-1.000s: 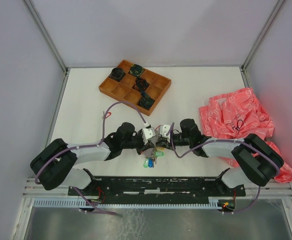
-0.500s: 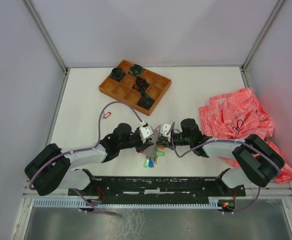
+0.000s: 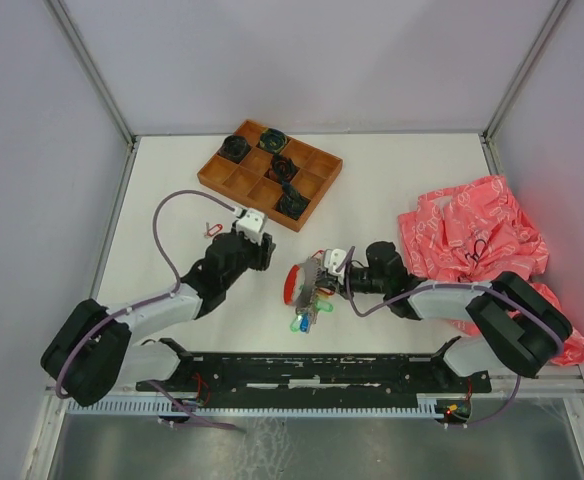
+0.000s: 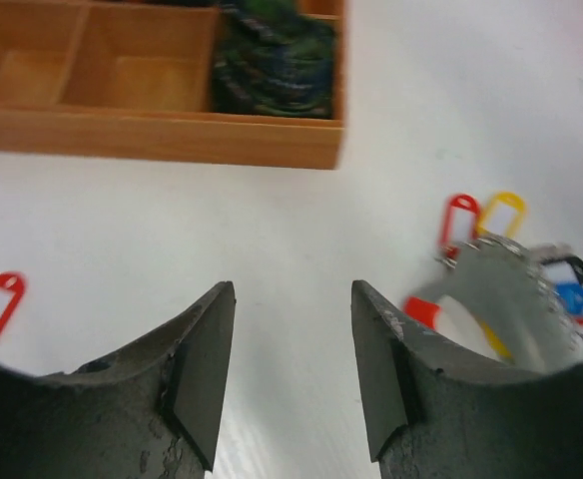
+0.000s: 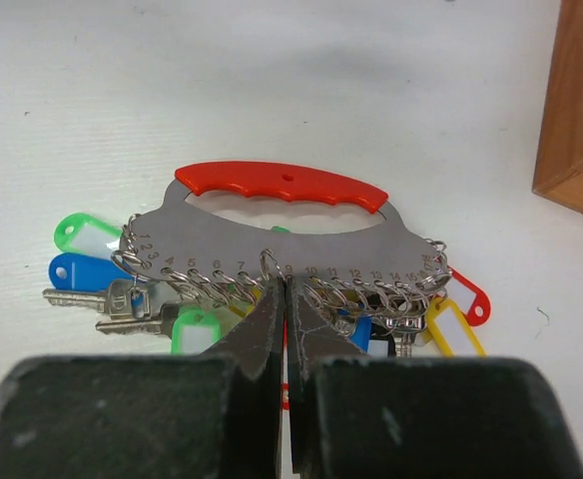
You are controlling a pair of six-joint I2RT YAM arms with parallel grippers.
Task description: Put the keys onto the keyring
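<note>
Top view, surface [image 3: 172,190] white. Wooden tray [image 3: 269,175] sits toward 12 o'clock, divided into cells. Dark coiled bundles [image 3: 292,203] lie in four of them: two along the far edge, one in the middle, one at the near right corner. The left wrist view shows that corner bundle filling its cell to the rim.

Crumpled pink bag [image 3: 472,240] at 3 o'clock, against the right wall.

Keyring [image 5: 282,215] lies near the centre of the surface, toward 6 o'clock — red curved handle on the left, grey numbered plate to the right of it, and small chain loops along the plate's right edge. Keys [image 5: 112,297] hang from those loops. Their tags fan out flat on the surface: green and blue at 6 o'clock of the plate, yellow and red at 1 o'clock.

Right fingers [image 5: 280,309] are pressed together, pinching the loop row at the middle of the plate's right edge.

Left fingers [image 4: 204,364] stand spread with nothing between them, over bare surface between tray and keyring — well apart from the ring.

One loose red-tagged key [image 3: 212,229] lies at about 10 o'clock of the left fingers, clear of them.
</note>
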